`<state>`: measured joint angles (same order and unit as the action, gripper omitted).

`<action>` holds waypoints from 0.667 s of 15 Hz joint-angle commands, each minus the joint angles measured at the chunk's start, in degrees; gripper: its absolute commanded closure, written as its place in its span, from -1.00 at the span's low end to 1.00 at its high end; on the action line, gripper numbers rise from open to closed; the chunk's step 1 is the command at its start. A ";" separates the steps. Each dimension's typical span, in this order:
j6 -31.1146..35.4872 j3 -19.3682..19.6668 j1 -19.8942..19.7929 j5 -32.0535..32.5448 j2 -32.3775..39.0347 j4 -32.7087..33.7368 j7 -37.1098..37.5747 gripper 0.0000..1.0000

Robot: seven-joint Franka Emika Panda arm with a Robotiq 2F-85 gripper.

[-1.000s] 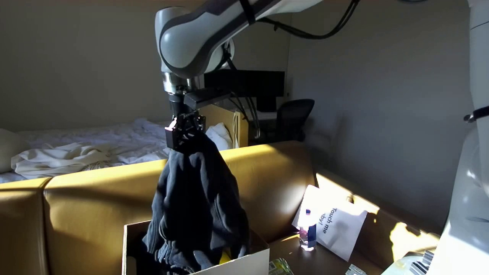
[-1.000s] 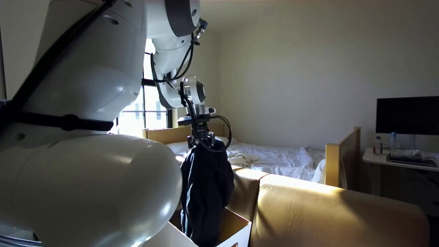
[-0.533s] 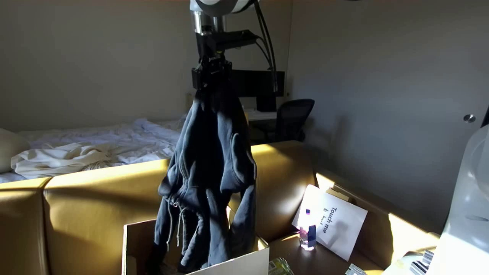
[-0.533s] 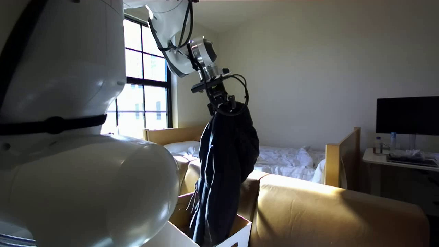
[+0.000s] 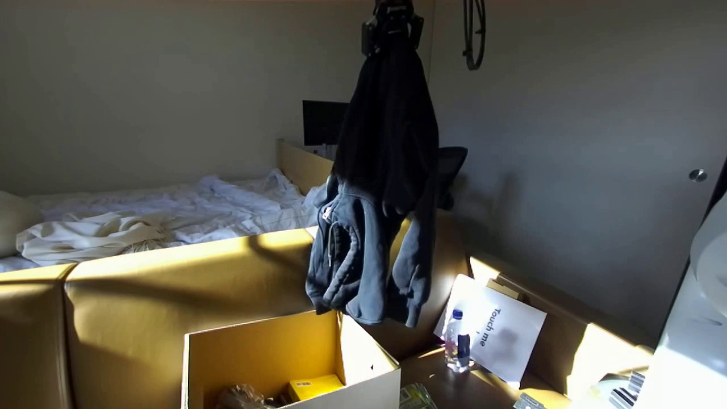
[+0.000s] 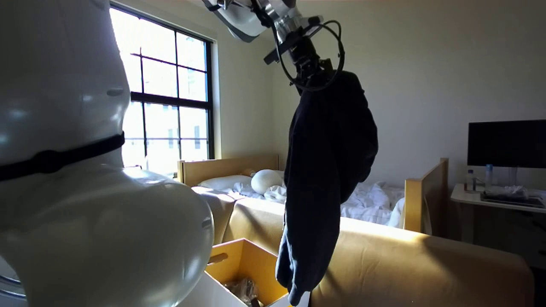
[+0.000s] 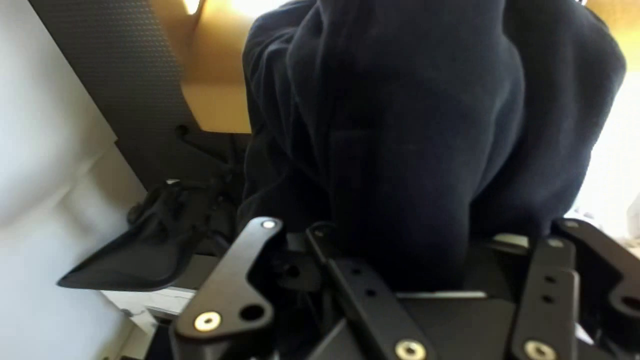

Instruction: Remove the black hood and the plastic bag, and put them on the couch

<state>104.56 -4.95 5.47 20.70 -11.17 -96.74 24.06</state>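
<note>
- Since the earlier frame, claw (image 5: 393, 46) and hood (image 6: 326, 162) had risen, and the hood's lower end, then down in the box (image 5: 261, 352), had come up out of it.
- The claw was clamped on the hood, which hid its tips in the wrist view.
- The hood hung limp beneath the claw; in an exterior view it was well left of the desk's (image 6: 465, 198) left edge.
- Farther left of that edge, and lower than the desk's near left corner, was the box, open at the top and partly hidden by the hood.
- A crumpled clear bag (image 6: 244, 290) lay in the box, near a yellow pack (image 5: 315, 387).
- Behind the box rose the back of the couch (image 5: 187, 284), which in an exterior view showed below the desk's near left corner.
- The bed (image 6: 371, 199) ended just left of the desk's left edge.
- Two bottles (image 6: 470, 183) stood by the desk's left edge, the monitor (image 6: 507, 145) toward its far edge; a dark flat thing (image 6: 527, 201) lay along its near edge.
</note>
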 commanded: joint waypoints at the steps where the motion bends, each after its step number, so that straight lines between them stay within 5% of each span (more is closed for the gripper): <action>1: -6.42 1.61 -5.01 0.81 -4.04 4.59 -0.13 0.88; 5: -10.57 6.91 -8.68 -1.95 -3.60 7.77 -11.49 0.88; 10: 1.20 8.87 -9.34 -1.95 -1.10 -2.43 -11.13 0.90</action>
<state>96.54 4.19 -3.20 19.69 -13.40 -93.95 11.44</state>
